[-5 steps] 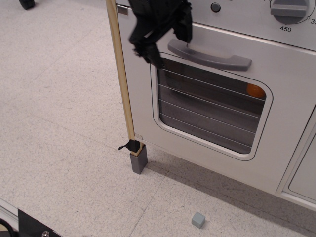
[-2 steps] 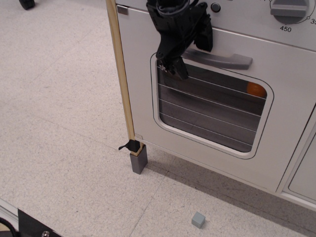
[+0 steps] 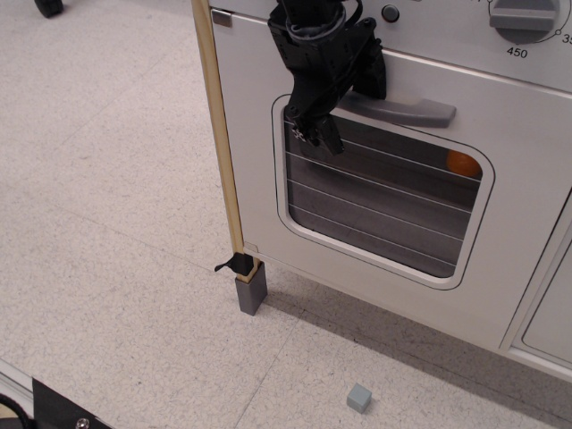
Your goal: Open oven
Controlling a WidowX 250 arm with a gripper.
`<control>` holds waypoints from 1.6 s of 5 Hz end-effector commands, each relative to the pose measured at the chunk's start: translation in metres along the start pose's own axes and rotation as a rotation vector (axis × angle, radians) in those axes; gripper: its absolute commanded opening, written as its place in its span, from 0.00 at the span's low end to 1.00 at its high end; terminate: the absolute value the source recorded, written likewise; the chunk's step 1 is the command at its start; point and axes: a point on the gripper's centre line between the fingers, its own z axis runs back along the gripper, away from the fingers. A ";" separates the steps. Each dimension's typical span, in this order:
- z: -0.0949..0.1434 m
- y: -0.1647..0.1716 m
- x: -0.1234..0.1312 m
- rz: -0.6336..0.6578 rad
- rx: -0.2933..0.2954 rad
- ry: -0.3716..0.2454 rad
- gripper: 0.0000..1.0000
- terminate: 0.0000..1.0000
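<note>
The white-grey oven door [image 3: 518, 206] is closed against the front. Its grey bar handle [image 3: 407, 109] runs above the rounded wire-lined window [image 3: 384, 201]. A numbered grey dial [image 3: 523, 18] sits at the top right. My black gripper [image 3: 344, 103] is open at the handle's left end. One finger [image 3: 320, 134] hangs in front of the window's top left corner, and the other finger [image 3: 374, 76] is above the bar. The handle's left end is hidden behind the gripper. I cannot tell whether the fingers touch it.
A wooden corner post [image 3: 219, 134] stands left of the door on a grey foot [image 3: 251, 290]. An orange object [image 3: 462, 163] shows inside the window. A small grey cube [image 3: 358, 398] lies on the speckled floor. A panelled cabinet door [image 3: 550, 313] is at the right.
The gripper has moved right from the door's top left corner to the handle's left end, then dipped slightly. The door has not moved.
</note>
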 end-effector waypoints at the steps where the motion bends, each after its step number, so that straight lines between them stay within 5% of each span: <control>1: 0.017 0.012 0.017 -0.033 -0.008 -0.025 1.00 0.00; 4: 0.052 0.062 0.049 -0.160 0.045 -0.049 1.00 0.00; 5: 0.072 0.054 0.046 -0.190 0.041 -0.023 1.00 0.00; 7: 0.107 0.010 0.019 -0.108 0.017 0.049 1.00 0.00; 8: 0.102 -0.004 -0.010 -0.103 0.051 0.073 1.00 0.00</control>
